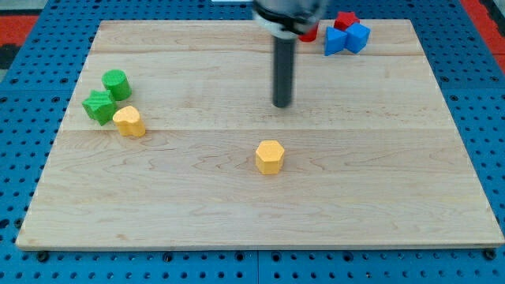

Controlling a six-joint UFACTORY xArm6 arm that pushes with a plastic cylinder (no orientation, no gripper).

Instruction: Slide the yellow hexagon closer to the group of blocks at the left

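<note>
The yellow hexagon (269,156) sits near the middle of the wooden board (355,189), slightly toward the view's bottom. My tip (282,105) is above it in the view, a little to its right, apart from it. At the view's left is a group of three blocks: a green cylinder (117,84), a green star-like block (99,106) and a yellow rounded block (129,121), close together.
At the view's top right are two blue blocks (347,38) with a red block (345,20) behind them, and another red block (309,33) partly hidden by the arm. A blue pegboard (489,95) surrounds the board.
</note>
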